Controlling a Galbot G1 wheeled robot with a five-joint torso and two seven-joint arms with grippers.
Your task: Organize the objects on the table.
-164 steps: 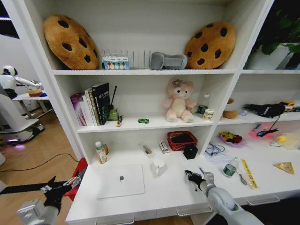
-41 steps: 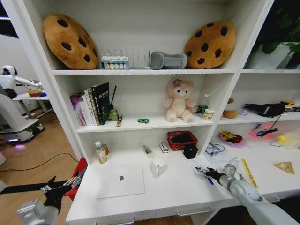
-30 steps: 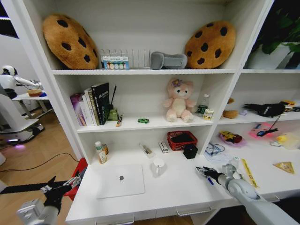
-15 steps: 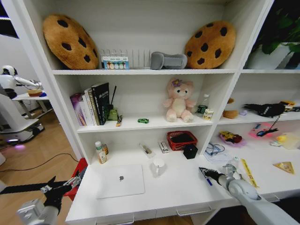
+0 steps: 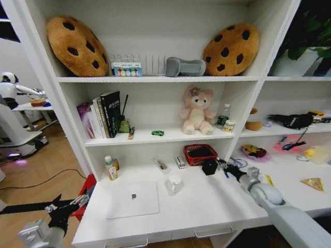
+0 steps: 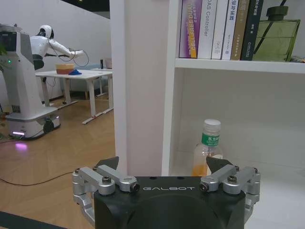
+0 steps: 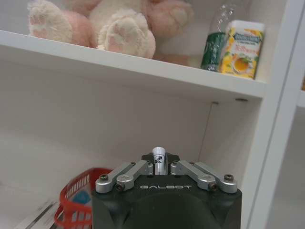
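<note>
From the head camera we look forward and down across the tabletop (image 5: 196,206) onto the shelving behind it, with both arms entering from the lower corners. Our left wrist camera sits directly behind the left tool (image 6: 167,183), off the tabletop's left end, and faces level toward the shelf side panel, sharing the books (image 6: 217,28) (image 5: 103,114) and the small bottle (image 6: 207,148) (image 5: 109,168) with the head view. Our right wrist camera sits close behind the right tool (image 7: 162,167) and faces the shelf from near, sharing the pink plush (image 7: 114,24) (image 5: 196,111) and the red basket (image 7: 78,198) (image 5: 200,154) with the head view.

Right gripper (image 7: 158,168) clamps what looks like a pen (image 7: 158,157) — red basket (image 7: 78,199) beyond it.
</note>
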